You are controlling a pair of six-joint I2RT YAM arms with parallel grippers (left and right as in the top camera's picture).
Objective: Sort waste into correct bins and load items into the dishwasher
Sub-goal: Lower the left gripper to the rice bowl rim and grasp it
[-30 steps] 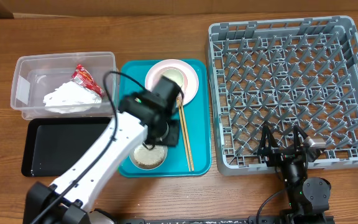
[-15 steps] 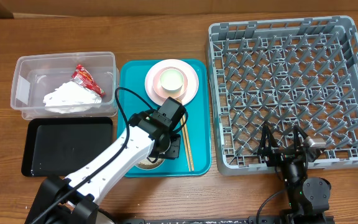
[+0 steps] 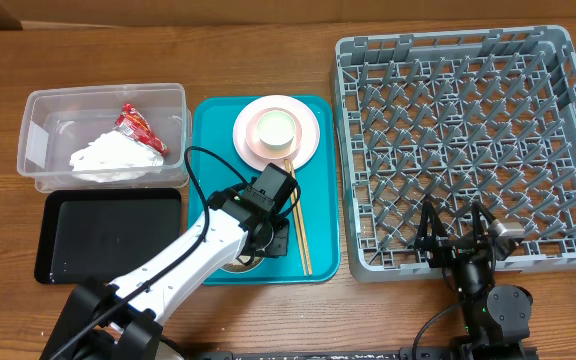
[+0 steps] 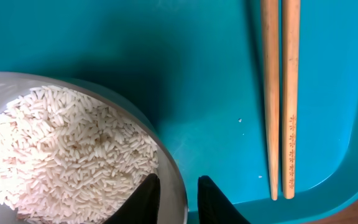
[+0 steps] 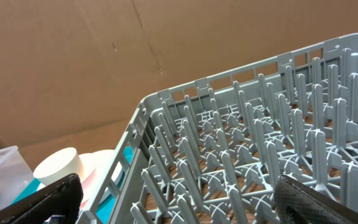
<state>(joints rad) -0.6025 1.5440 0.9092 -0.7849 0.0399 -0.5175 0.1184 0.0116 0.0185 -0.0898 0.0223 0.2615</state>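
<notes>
Overhead, my left pincer (image 3: 265, 238) hangs low over the rice bowl (image 3: 230, 262) on the teal tray (image 3: 318, 262). My right pincer (image 3: 451, 230) is at the grey rack's (image 3: 458, 120) near edge.

At the left wrist, my fingers (image 4: 143, 198) are narrow and straddle the rice bowl's rim; I cannot tell whether they pinch it. The chopsticks (image 4: 281, 93) lie to their right.

At the right wrist, that pincer gapes wide, with the grey rack ahead.
</notes>
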